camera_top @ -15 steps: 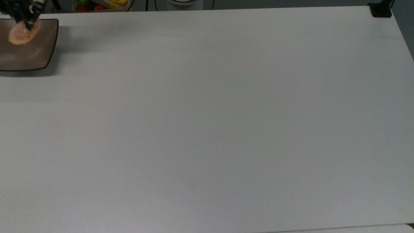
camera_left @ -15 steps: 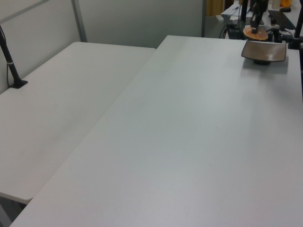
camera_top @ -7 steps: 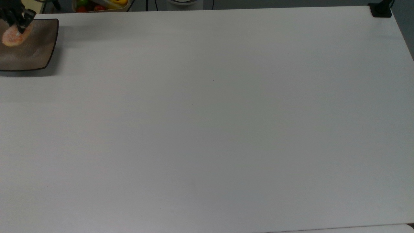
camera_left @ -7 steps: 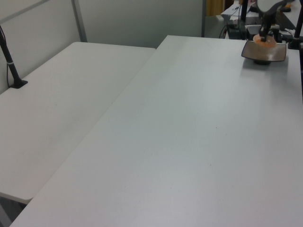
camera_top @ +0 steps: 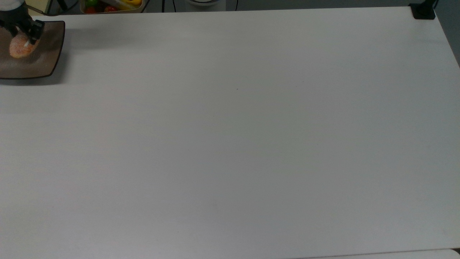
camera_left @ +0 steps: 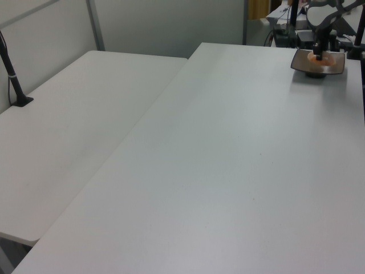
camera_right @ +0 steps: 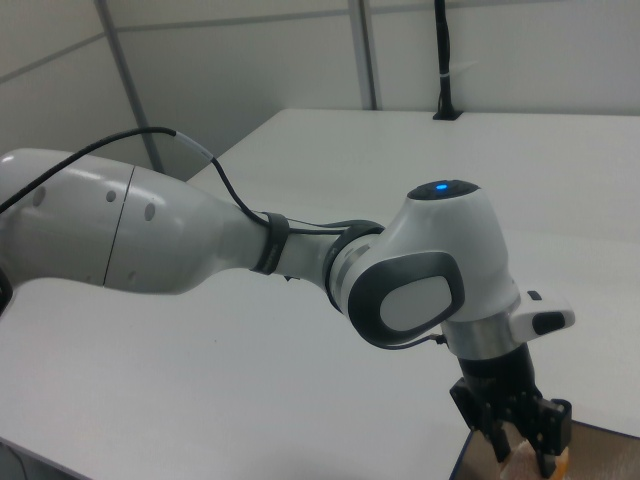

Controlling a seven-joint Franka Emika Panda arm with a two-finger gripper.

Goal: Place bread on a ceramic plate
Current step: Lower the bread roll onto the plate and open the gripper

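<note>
In the top view we see the small oval orange-brown bread (camera_top: 19, 49) with its pale speckled crust lying inside the square glossy brown ceramic plate (camera_top: 46, 61), toward the top view's left edge, on the wide white table (camera_top: 237, 136). The black two-finger gripper (camera_top: 26, 35) sits on the bread's upper end. We cannot tell whether it is clenched or released. If it is pinching the bun and rises, we judge the bread could lift off the plate again.

In the left view the plate (camera_left: 336, 65) stands at the far corner of the table, with the bread (camera_left: 315, 57) on it and the gripper (camera_left: 318, 52) pressing down from above. Pushing further could squash the soft crust or tip the plate on its upturned edge.

In the right view the white arm (camera_right: 300, 255) bends down and the gripper (camera_right: 528, 448) meets the bread (camera_right: 520, 470) just over the plate (camera_right: 600, 455) corner. A sideways pull-out might drag the bun toward the rim.
</note>
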